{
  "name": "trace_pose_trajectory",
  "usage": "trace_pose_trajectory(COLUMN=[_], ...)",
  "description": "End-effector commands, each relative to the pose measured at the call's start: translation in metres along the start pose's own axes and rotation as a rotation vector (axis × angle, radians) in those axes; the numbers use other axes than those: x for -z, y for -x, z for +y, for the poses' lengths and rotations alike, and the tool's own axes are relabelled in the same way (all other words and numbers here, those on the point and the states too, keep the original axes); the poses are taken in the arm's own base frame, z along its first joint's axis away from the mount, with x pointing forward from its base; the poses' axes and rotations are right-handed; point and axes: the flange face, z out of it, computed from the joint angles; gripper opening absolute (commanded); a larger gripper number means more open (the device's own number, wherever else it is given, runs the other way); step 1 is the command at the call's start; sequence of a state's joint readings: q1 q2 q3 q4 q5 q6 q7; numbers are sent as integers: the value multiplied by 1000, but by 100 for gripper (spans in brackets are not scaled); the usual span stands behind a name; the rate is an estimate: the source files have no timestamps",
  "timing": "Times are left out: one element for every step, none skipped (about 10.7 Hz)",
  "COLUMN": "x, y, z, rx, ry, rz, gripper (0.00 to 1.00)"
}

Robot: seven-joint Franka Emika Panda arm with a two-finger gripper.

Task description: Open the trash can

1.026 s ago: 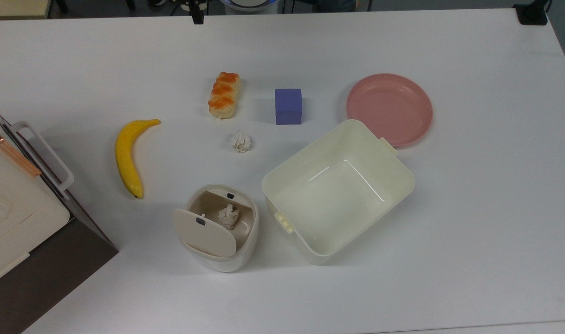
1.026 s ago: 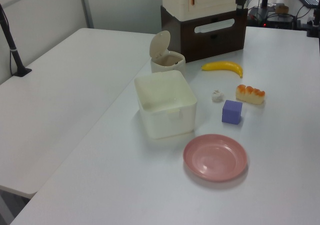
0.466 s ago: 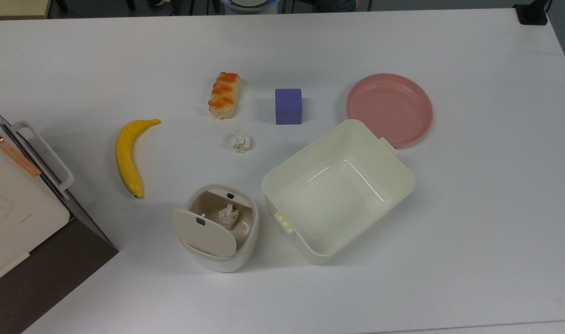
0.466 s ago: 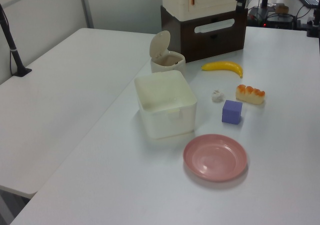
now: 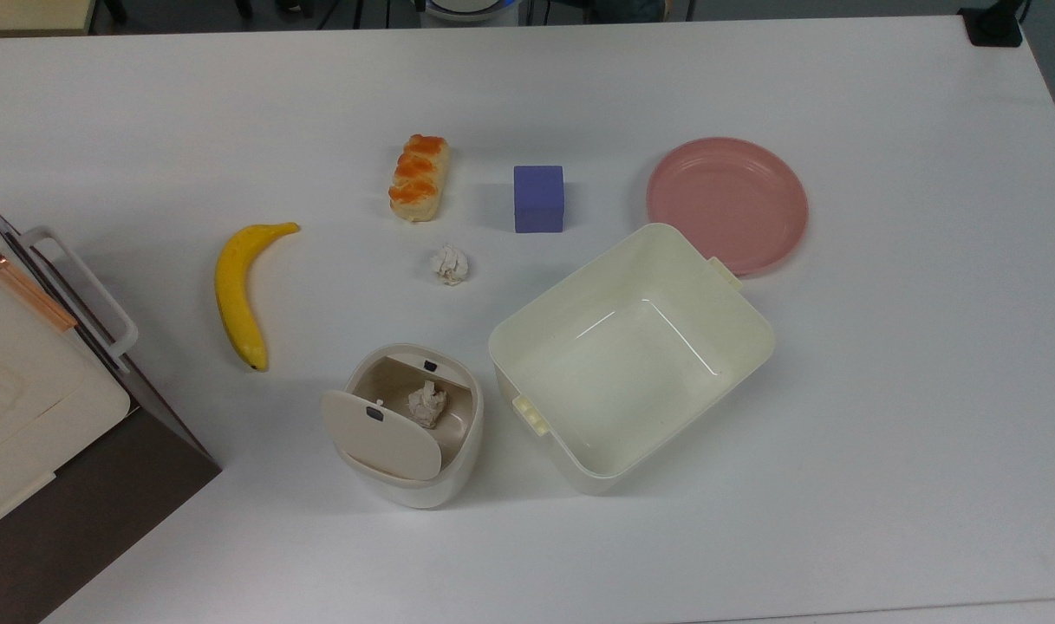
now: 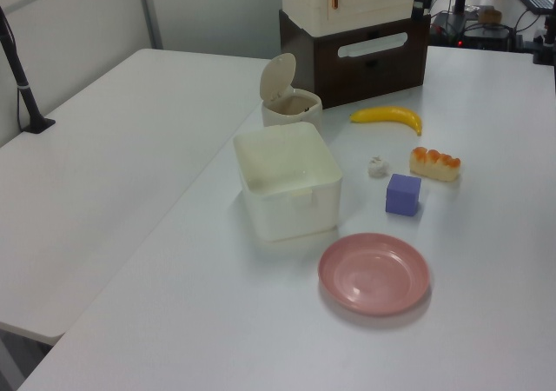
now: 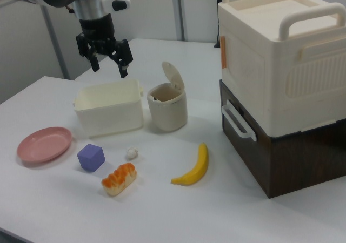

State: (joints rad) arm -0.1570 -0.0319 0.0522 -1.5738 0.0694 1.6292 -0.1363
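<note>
Though seemingly plastic, the rounded trash can (image 5: 414, 433) gapes, lid (image 5: 381, 433) upright.

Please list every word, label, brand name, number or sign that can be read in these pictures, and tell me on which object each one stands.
There is no readable text.
The trash can, tub, plate, purple block, banana and bread: no print seen.
The cream box on the dark cabinet: moulded ribs and an orange tab, no letters.
The gripper, seen open in the right view: no marking can be made out.
</note>
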Motion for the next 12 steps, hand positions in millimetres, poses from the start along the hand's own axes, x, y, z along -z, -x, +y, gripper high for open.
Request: trace_pose_trajectory(x=[5, 7, 6, 6, 4, 3, 2, 3, 5, 9, 7, 7], y=[4, 5, 5, 5, 5, 4, 5, 8, 10, 9, 8, 8], z=[3, 4, 4, 3, 3, 0, 0, 0, 1, 0, 1, -1], rx=[-148, -174, -177, -171, -159, -151, -140, -103, -95, -97, -102, -101], ry=[-10, -9, -10, -9, -3, -1, -1, -3, -3, -2, -3, -3], rz=[12, 14, 11, 8, 1, -3, -9, -28, -33, -24, -27, -29], gripper=[100, 100, 100, 100, 100, 100, 100, 100, 100, 100, 100, 100])
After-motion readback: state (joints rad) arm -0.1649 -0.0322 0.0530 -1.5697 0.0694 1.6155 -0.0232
